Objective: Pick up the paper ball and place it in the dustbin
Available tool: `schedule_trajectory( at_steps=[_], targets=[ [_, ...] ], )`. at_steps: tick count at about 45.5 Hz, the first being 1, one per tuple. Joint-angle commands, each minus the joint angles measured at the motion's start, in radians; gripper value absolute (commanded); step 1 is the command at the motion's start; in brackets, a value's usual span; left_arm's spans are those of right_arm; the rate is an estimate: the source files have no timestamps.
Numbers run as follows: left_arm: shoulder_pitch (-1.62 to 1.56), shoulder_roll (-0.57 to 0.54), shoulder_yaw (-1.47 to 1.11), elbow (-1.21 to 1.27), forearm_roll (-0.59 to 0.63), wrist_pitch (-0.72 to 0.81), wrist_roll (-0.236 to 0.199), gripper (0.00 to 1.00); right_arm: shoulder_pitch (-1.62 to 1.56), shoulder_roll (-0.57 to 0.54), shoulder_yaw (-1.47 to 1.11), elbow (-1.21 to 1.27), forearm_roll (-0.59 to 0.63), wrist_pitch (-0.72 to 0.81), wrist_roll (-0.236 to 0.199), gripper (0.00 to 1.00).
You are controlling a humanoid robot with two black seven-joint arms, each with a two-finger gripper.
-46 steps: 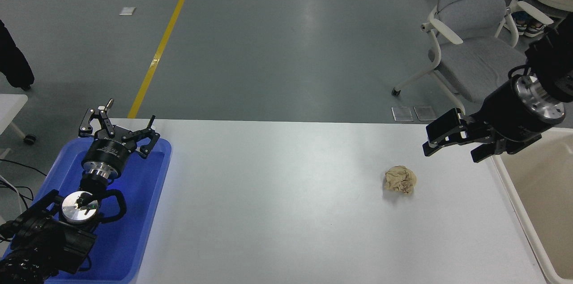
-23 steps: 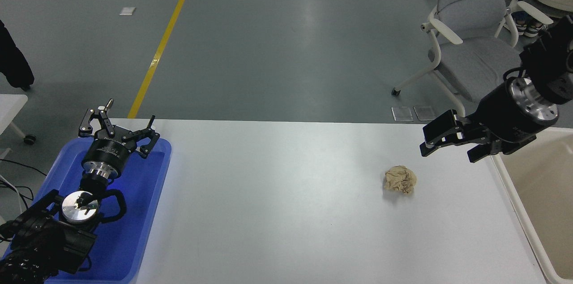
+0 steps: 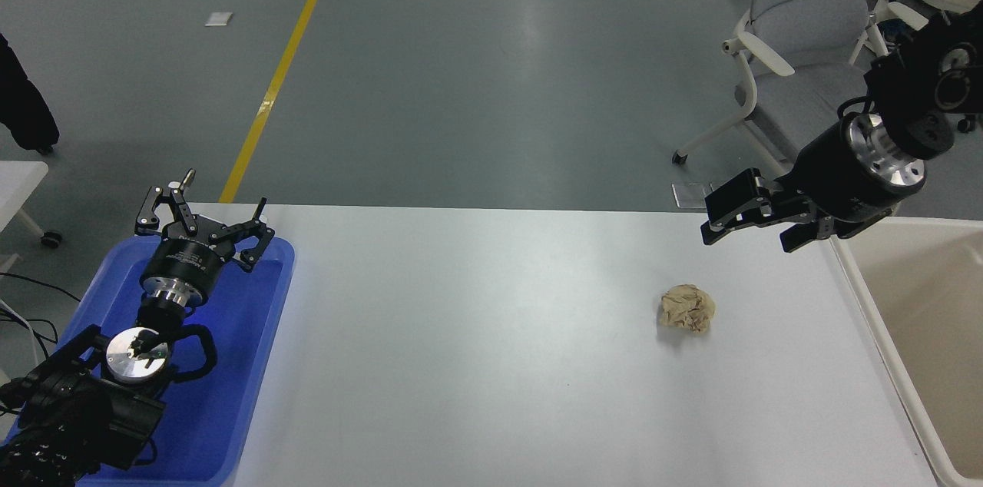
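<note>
You're seeing the right gripper (image 3: 749, 222) hovering jaws apart, up and beyond the paper ball (image 3: 686, 308); dustbin (image 3: 868, 310) sitting right of the ball.

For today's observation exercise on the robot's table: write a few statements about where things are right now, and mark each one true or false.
1. The paper ball lies on the white table. True.
2. The right gripper holds the paper ball. False: it is open, up in the air beyond the ball and apart from it.
3. The dustbin stands at the table's right side. True.
4. The left gripper is over the dustbin. False: it is parked over the blue tray.
</note>
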Motion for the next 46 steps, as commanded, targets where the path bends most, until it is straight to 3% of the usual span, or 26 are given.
schedule_trajectory(
  at_steps=[1, 20, 28, 38, 46],
  targets=[
    [0.000, 0.000, 0.001, 0.000, 0.000, 0.000, 0.000, 1.00, -0.081, 0.045, 0.059, -0.104, 0.001, -0.106, 0.000, 1.00],
    [0.000, 0.000, 0.001, 0.000, 0.000, 0.000, 0.000, 1.00, -0.360, 0.180, 0.178, -0.455, 0.014, -0.245, 0.000, 1.00],
    [0.000, 0.000, -0.001, 0.000, 0.000, 0.000, 0.000, 1.00, -0.499, 0.218, 0.216, -0.547, 0.014, -0.394, 0.000, 1.00],
    [0.000, 0.000, 0.001, 0.000, 0.001, 0.000, 0.000, 1.00, -0.765, 0.325, 0.254, -0.752, -0.002, -0.719, 0.009, 1.00],
    [0.000, 0.000, -0.001, 0.000, 0.000, 0.000, 0.000, 1.00, -0.932, 0.401, 0.256, -0.953, 0.000, -0.767, 0.014, 1.00]
  ],
)
